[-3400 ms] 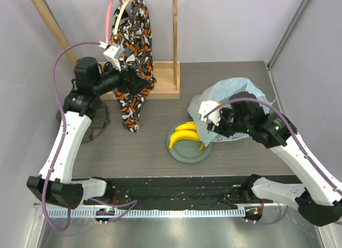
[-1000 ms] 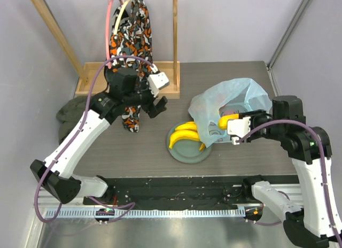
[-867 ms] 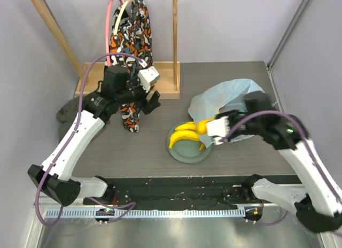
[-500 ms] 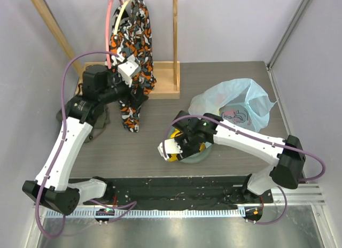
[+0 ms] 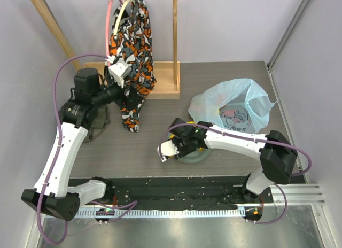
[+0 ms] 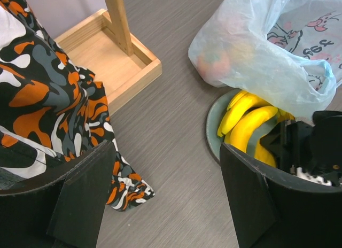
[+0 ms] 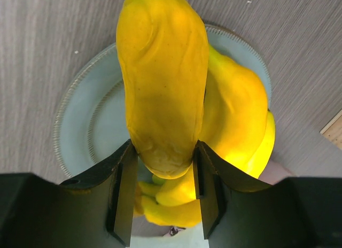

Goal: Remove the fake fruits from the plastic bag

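Fruit point(image 7: 163, 71), one long yellow piece, is pinched by the right hand point(image 7: 163, 162) over the plate point(image 7: 91, 125) beside the bananas point(image 7: 235, 114), likely for setting down; the bag point(image 5: 235, 106) holds more. Left hand point(image 6: 165, 184) gapes, empty.

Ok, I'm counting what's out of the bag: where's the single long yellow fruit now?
Right wrist view: the long yellow fruit is held in the right gripper over the plate, beside the banana bunch.
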Tool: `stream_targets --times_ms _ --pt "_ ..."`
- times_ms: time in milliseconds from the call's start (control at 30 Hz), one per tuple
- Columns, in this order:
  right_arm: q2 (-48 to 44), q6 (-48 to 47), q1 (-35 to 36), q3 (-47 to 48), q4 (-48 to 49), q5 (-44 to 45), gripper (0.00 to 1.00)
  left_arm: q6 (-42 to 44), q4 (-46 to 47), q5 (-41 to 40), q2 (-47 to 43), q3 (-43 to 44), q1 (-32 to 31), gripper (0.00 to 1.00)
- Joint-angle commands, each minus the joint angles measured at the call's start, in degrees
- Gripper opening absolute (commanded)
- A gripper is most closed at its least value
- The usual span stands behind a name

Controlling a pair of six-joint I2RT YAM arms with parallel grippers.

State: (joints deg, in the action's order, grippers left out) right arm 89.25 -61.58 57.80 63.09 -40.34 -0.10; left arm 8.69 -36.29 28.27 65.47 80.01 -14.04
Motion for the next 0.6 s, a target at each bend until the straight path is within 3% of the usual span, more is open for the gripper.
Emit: stream_targets --times_ms 0,100,133,200,300,567 --pt "0.74 -2.22 0.38 -0.42 6.50 2.38 0.27 -1.92 2.89 1.96 -0.96 0.15 0.86 0.84" --pt "1.36 -3.54 0.56 -1.30 7.64 3.52 0.37 -2.45 3.42 2.14 -0.61 -0.03 1.04 0.84" --pt "1.54 -3.81 0.65 -1.74 8.51 3.87 0.51 -2.62 3.51 2.40 -0.44 -0.03 1.04 0.84" --pt "1.54 -4.25 0.56 -2.79 9.13 4.67 0.63 -2.97 3.77 2.75 -0.17 -0.03 1.04 0.84" --pt "0.66 -4.34 0.73 -3.41 9.22 4.58 0.68 -3.32 4.21 3.02 0.18 0.15 1.04 0.84" --pt "-2.85 -2.32 1.44 0.53 5.72 5.11 0.69 -4.64 5.62 4.33 2.03 0.59 0.95 0.84"
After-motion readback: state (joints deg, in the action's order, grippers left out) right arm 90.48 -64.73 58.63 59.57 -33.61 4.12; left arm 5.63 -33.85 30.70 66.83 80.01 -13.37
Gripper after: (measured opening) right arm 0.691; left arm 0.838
